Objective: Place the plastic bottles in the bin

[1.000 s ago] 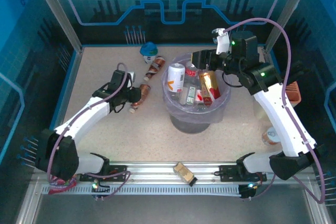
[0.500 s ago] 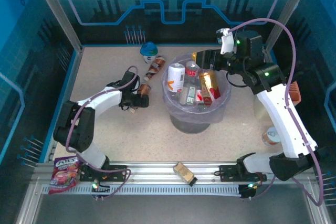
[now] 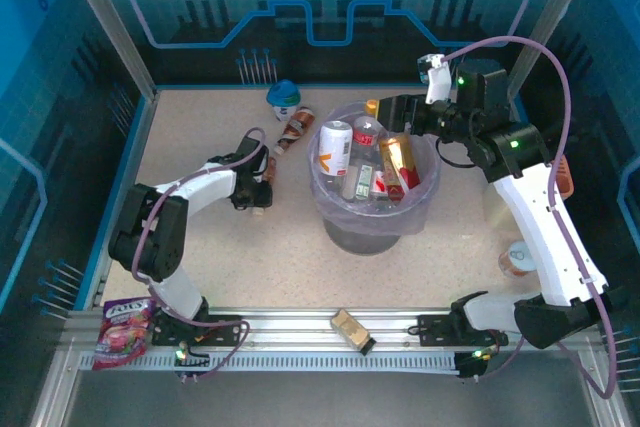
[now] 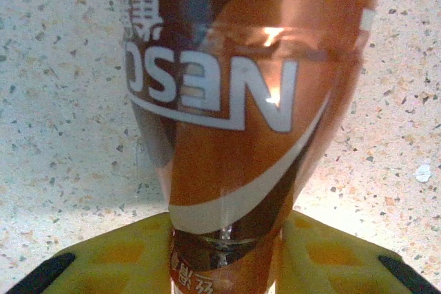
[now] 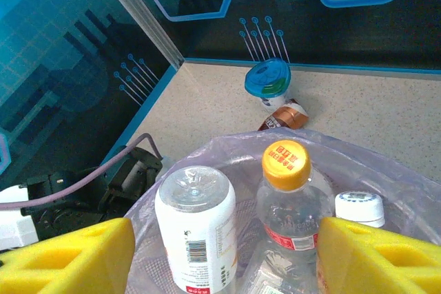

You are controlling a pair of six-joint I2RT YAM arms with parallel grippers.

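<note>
**Ana:** Which step was it at?

**Ben:** The pick-up. The left gripper (image 4: 224,256) was clenched on a brown bottle (image 4: 238,101), its yellow pads (image 4: 120,256) pressed on either side near one narrow end. From above, that bottle sat at nine o'clock from the bin (image 3: 365,237), near it but not touching.

**Ana:** Lifted already?

**Ben:** I couldn't tell. The speckled table (image 4: 55,101) showed close behind it, so I'd judge it was barely off the surface, if at all.

**Ana:** And the other arm?

**Ben:** The right gripper (image 3: 388,107) hung over the bin's rim at about one o'clock, its jaws apart and grasping nothing. Below it several bottles stood inside the bag, one with an orange cap (image 5: 287,156).

**Ana:** What did the next move call for?

**Ben:** Raise the brown bottle above the rim, carry it toward three o'clock until it was over the opening, then let go. The bin looked crowded, so a drop near the middle seemed safest.

**Ana:** Anything left afterwards?

**Ben:** Yes, a second brown bottle (image 3: 293,128) lay on the table at ten o'clock from the bin.
</note>
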